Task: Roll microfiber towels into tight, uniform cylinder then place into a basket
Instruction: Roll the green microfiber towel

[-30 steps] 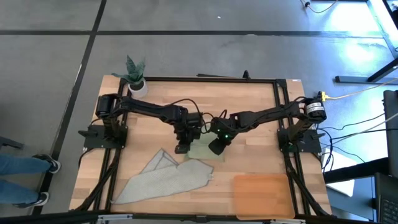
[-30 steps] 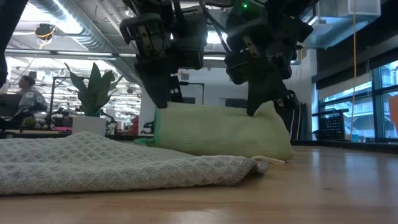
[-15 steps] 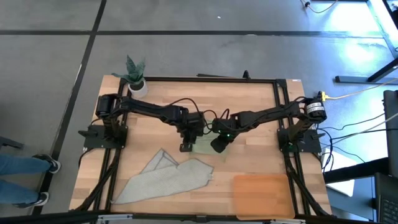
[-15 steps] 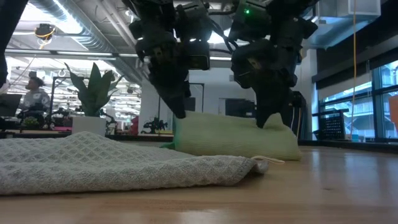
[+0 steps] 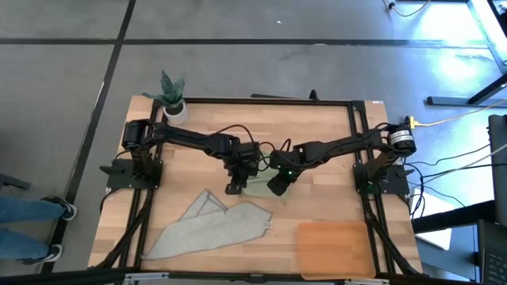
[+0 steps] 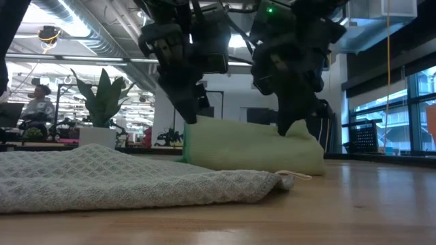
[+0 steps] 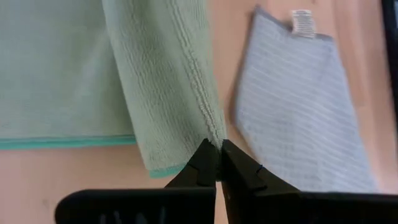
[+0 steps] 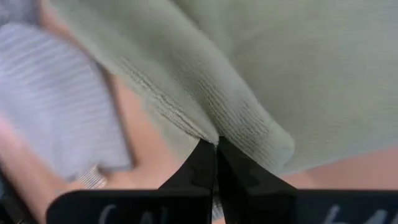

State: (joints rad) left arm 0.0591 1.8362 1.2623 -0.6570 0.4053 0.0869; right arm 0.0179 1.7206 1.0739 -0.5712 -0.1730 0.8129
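At the middle of the worktop (image 5: 317, 142), the left gripper (image 5: 234, 188) and right gripper (image 5: 275, 188) each pinch the green towel's (image 6: 252, 146) rolled edge. The grey towel (image 5: 210, 226) lies toward the front-left corner. The basket (image 5: 333, 247), front-right, holds nothing.

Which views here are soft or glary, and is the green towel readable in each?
High view: glare at top right, green towel mostly hidden by the arms. Low view: backlit arms dark, grey towel soft up close, green towel clear. Both wrist views: green weave readable near the fingertips, grey towel and table blurred.
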